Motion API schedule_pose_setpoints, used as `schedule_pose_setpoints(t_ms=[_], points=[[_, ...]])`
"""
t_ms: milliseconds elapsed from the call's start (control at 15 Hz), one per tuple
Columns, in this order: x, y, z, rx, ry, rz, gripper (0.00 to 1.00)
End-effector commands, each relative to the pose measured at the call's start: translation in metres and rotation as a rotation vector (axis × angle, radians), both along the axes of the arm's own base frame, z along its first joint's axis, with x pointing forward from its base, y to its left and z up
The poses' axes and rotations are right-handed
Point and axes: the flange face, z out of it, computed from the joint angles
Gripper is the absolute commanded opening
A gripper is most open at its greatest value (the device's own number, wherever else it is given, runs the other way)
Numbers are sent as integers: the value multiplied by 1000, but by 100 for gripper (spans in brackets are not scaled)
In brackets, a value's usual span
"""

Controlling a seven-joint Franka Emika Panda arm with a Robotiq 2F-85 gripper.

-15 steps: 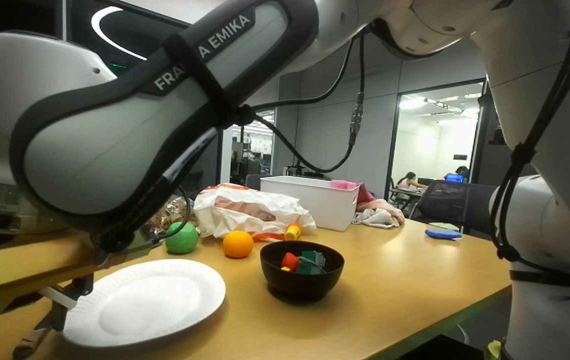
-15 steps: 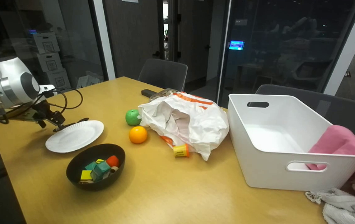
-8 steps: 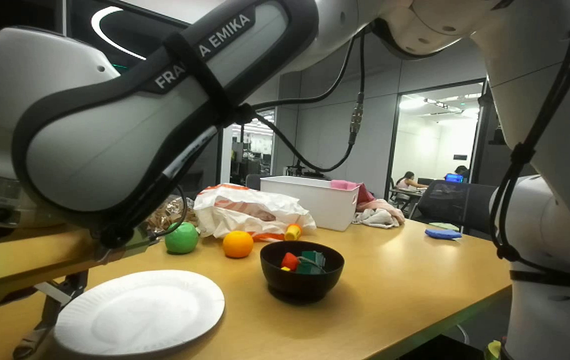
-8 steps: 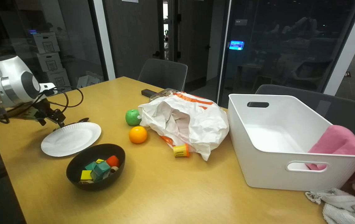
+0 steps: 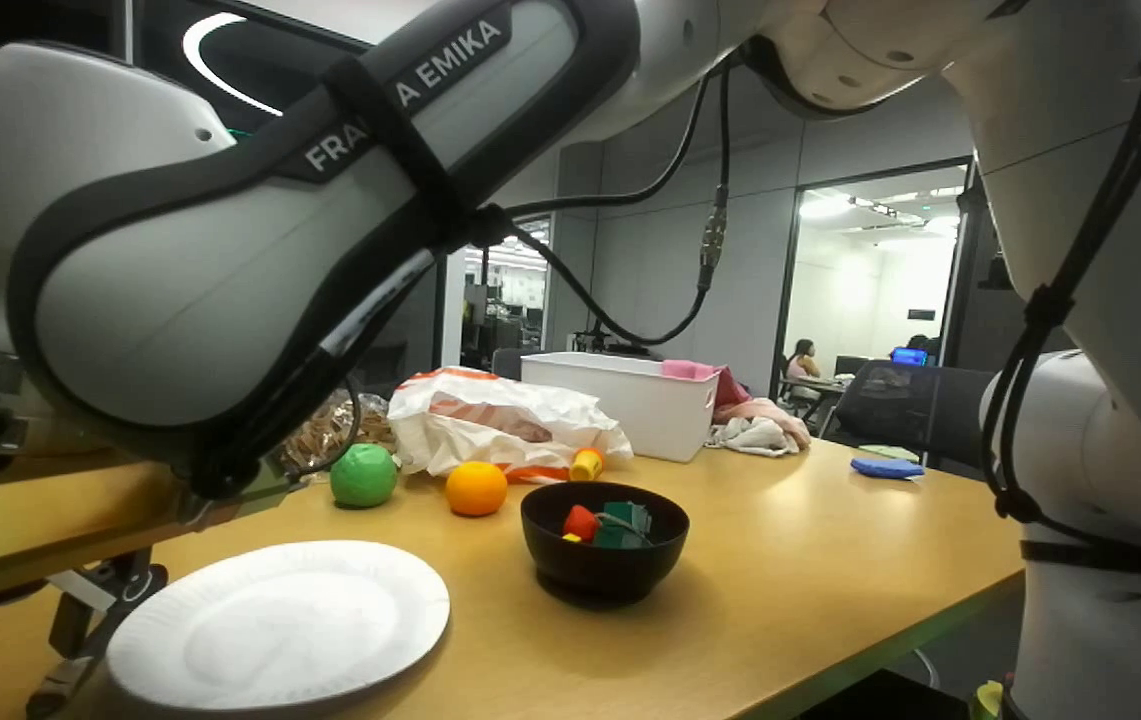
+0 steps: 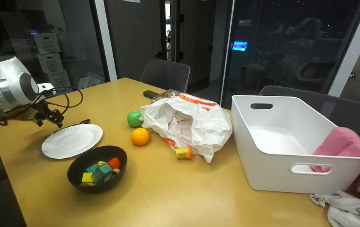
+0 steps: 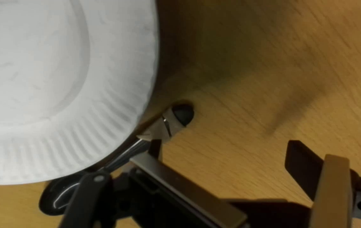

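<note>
While the fingers stand apart at the left with nothing between them, the plate lies just beside them on the table. It has shifted slightly left and nearer over the last second, and the fingers have since eased a little left; we judge that it rests free of their hold. Along its far edge we see the spoon; whether they touch, we cannot tell. To the right in an exterior view come the bowl of blocks, the green ball, the orange, the bag and the bin.
</note>
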Motion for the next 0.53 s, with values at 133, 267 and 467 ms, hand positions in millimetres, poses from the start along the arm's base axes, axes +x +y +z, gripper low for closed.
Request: schedule_pose_setpoints(t_ms=[133,267,467], points=[[6,-13,-1,25,16,-5,100],[9,-18,-3,22,18,-13,100],[13,-23,-3,14,15,-17,100]])
